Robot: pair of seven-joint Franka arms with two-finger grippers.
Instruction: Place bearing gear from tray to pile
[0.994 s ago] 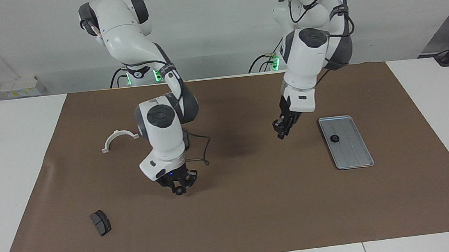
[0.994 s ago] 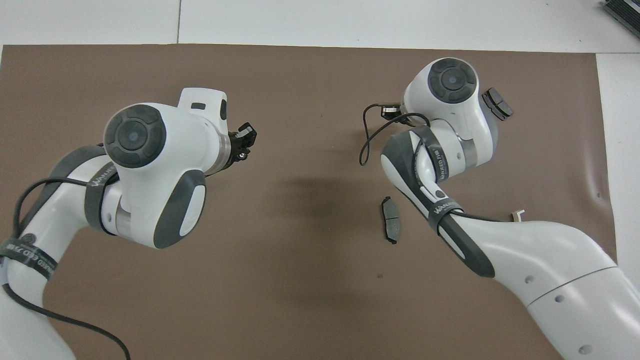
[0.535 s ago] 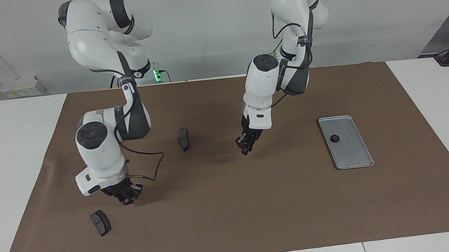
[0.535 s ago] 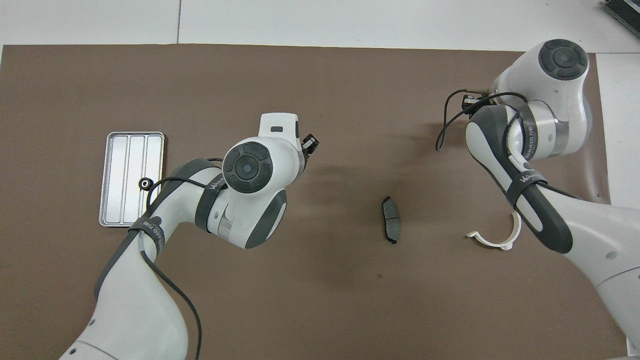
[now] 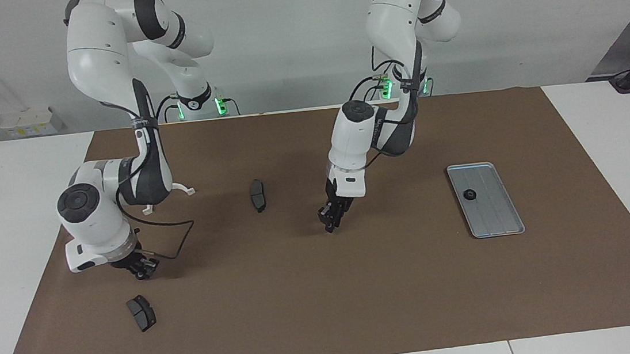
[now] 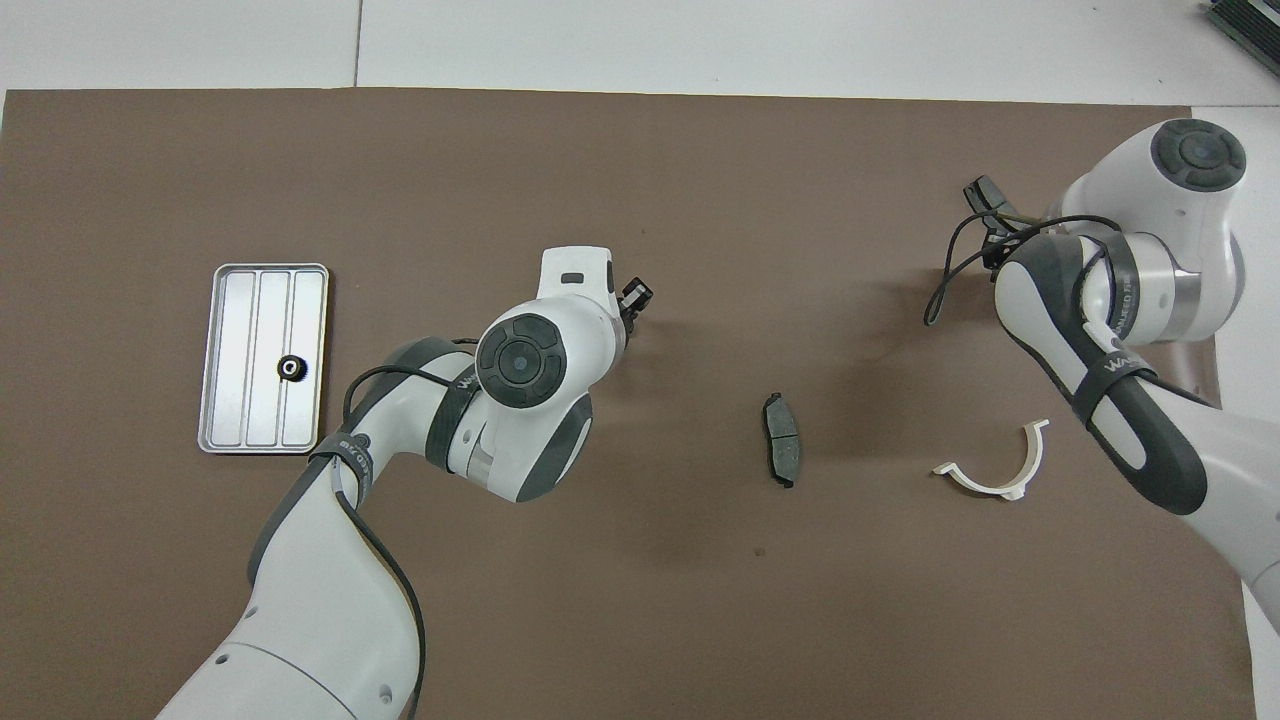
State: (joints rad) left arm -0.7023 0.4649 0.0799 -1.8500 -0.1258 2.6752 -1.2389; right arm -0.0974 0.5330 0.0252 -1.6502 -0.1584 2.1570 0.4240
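Note:
The silver-grey ridged tray [image 5: 495, 217] [image 6: 240, 350] lies on the brown mat toward the left arm's end. A small black bearing gear [image 5: 470, 195] [image 6: 291, 368] sits in it, alone. My left gripper [image 5: 330, 220] [image 6: 633, 297] hangs low over the mat's middle, well clear of the tray, pointing down. My right gripper [image 5: 142, 269] is low over the mat at the right arm's end, close to a dark brake pad [image 5: 141, 313] [image 6: 984, 192]. Whether it carries anything I cannot tell. No pile shows in either view.
A second brake pad [image 5: 258, 195] [image 6: 781, 439] lies mid-mat between the two arms. A white half-ring clamp [image 5: 184, 188] [image 6: 996, 480] lies near the right arm, partly hidden by its elbow in the facing view. White table borders the mat.
Both arms have swung toward the right arm's end. The left arm has uncovered the tray in the overhead view. The right gripper has come close to the brake pad.

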